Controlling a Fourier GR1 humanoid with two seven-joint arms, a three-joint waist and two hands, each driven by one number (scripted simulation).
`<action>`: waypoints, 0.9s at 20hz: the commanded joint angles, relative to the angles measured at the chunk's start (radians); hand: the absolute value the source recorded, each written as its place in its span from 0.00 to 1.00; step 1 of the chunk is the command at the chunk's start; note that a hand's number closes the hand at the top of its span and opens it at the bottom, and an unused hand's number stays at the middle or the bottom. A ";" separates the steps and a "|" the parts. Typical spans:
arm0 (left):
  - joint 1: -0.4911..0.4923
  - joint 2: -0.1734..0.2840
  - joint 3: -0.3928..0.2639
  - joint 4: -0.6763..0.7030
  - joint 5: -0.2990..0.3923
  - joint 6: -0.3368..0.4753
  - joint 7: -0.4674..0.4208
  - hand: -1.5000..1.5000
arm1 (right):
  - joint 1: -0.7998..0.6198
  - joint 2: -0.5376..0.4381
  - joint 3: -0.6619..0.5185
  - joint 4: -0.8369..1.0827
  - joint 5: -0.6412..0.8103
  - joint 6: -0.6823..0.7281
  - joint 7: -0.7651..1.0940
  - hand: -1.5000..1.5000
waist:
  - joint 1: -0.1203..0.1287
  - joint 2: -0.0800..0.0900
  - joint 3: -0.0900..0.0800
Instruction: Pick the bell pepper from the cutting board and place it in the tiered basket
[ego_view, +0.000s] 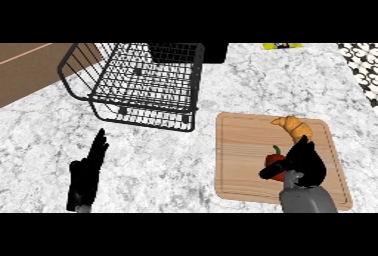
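Observation:
A red bell pepper (275, 159) with a green stem lies on the wooden cutting board (244, 150) at the right. My right hand (304, 162) sits right beside and partly over it, thumb wrapped under the pepper's near side and fingers pointing up past it, so much of the pepper is hidden. The black wire tiered basket (144, 82) stands at the upper left of the marble counter, well away from the board. At the lower left my left hand (85, 175) rests open, fingers straight and pointing up.
A golden croissant (294, 126) lies on the board's far side, just beyond my right hand. A wooden surface (29, 70) borders the counter at the upper left. A yellow item (284, 46) and a patterned strip (362, 65) sit at the top right.

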 joint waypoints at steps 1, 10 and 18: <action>0.028 -0.023 -0.004 0.014 -0.003 -0.002 -0.025 0.50 | -0.027 0.007 -0.011 0.037 -0.004 -0.032 0.191 1.00 | 0.001 0.004 0.002; 0.031 -0.040 -0.028 -0.057 -0.047 0.022 0.039 0.50 | -0.053 0.007 0.022 0.196 0.121 -0.060 0.035 1.00 | 0.003 0.005 0.002; -0.015 -0.029 0.020 0.031 -0.025 -0.026 0.000 0.50 | -0.092 0.003 0.182 0.159 0.177 0.029 -0.294 1.00 | 0.012 0.007 0.001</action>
